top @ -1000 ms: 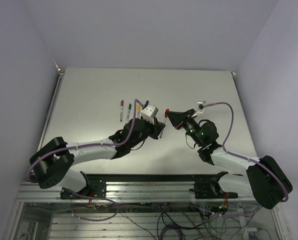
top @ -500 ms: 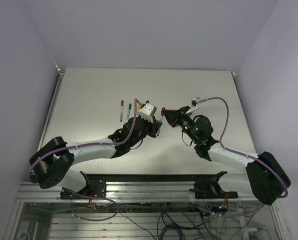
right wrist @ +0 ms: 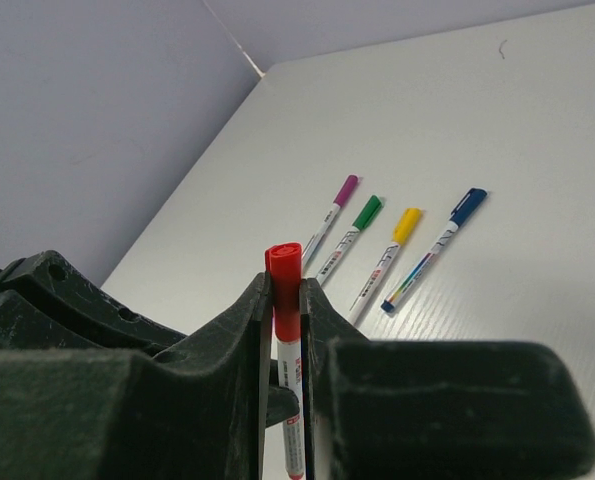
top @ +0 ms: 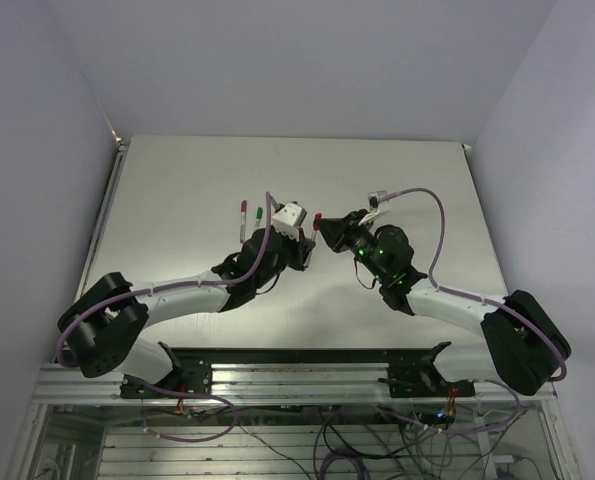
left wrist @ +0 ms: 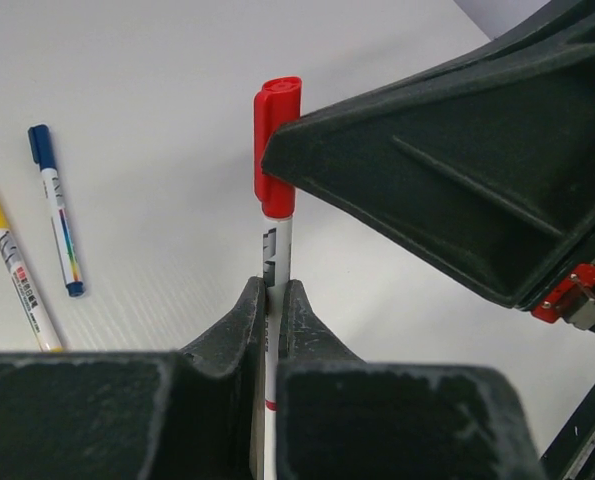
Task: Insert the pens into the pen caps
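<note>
Mid-air, the red pen [left wrist: 277, 238] wears its red cap [right wrist: 283, 262]!
Left gripper [left wrist: 272, 300] clamps the barrel and right gripper [right wrist: 285, 302] pinches the cap, above mid-table [top: 177, 190]. The purple pen [right wrist: 332, 213] and blue pen [right wrist: 434, 248] lie to the left.

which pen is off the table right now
The red pen, clamped by the left gripper and right gripper; purple, green, yellow and blue lie flat on the table.

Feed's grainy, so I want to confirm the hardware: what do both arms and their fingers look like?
The left arm and right arm have white links and black joints, each trailed by a purple cable. Green lights glow on the right arm. The fingers are matte black, tapered wedges.
</note>
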`<state>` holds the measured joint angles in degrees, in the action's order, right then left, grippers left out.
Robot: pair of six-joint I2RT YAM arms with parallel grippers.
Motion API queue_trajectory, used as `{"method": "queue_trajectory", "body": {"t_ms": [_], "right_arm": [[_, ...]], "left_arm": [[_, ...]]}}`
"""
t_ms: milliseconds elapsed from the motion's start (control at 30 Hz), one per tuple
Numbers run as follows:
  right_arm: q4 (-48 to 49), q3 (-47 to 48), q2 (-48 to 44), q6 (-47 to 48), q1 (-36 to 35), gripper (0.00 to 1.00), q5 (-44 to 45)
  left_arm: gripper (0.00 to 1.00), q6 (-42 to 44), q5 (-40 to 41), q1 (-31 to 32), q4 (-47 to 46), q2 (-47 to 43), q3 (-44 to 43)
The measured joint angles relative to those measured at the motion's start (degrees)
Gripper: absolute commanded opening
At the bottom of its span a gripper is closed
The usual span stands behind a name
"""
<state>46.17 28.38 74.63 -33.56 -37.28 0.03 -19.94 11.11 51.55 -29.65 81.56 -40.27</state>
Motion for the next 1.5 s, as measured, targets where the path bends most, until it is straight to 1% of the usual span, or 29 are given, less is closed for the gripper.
{"method": "queue_trajectory", "body": {"t_ms": [100,167,200,333,467,533,600,700,833,1000,1133,1367,1500], "right_arm": [[-0.4,0.4,1.0,0.0,-0.3,0.0,-0.2],[-2.6,0.0,1.7,-0.1,-1.2,0.0,-1.3],[-2.9,-0.1,2.2,0.1,-1.6,0.0,-1.1],[-11.3,-1.4,5.3,0.2,-3.1,0.0,-4.0],[-16.3,-1.1,6.0,0.5,-3.5,0.0,-3.2],[-17.9,0.0,5.6,1.0,-3.5,0.09,-1.6],[-19.6,1.4,4.9,1.6,-3.5,0.17,0.5],[-22.1,3.1,2.4,2.5,-3.5,0.26,4.8],[-25.9,3.5,-1.9,2.7,-3.4,0.34,11.5],[-31.7,3.5,-6.3,2.1,-3.3,0.37,19.7],[-35.6,3.5,-8.7,1.4,-3.2,0.37,24.6],[-39.6,3.4,-10.7,0.3,-3.0,0.39,29.1],[-40.5,3.4,-10.8,-0.1,-2.9,0.39,30.2]], "left_arm": [[0.07,0.0,-0.3,-0.7,0.0,0.0,0.0],[0.07,0.3,0.3,-1.6,-1.9,0.0,-0.2],[0.07,0.3,0.8,-2.3,-1.3,0.0,-0.3],[0.07,0.0,1.2,-3.7,-8.4,-0.1,-2.7],[0.07,-0.4,1.1,-3.7,-12.3,-0.1,-4.3],[0.07,-0.4,1.2,-3.7,-11.8,-0.1,-4.3],[0.07,-0.4,1.8,-3.7,-10.4,0.1,-4.3],[0.07,-0.4,3.1,-3.7,-7.0,1.8,-5.6],[0.07,-0.4,3.9,-4.2,-2.1,7.3,-9.2],[0.07,-0.4,3.9,-5.2,4.5,16.9,-15.3],[0.07,-0.4,4.4,-5.6,9.1,23.5,-19.4],[0.07,-0.4,7.0,-6.1,15.6,30.9,-27.4],[0.07,-0.5,8.1,-6.7,17.3,32.8,-29.4]]}}
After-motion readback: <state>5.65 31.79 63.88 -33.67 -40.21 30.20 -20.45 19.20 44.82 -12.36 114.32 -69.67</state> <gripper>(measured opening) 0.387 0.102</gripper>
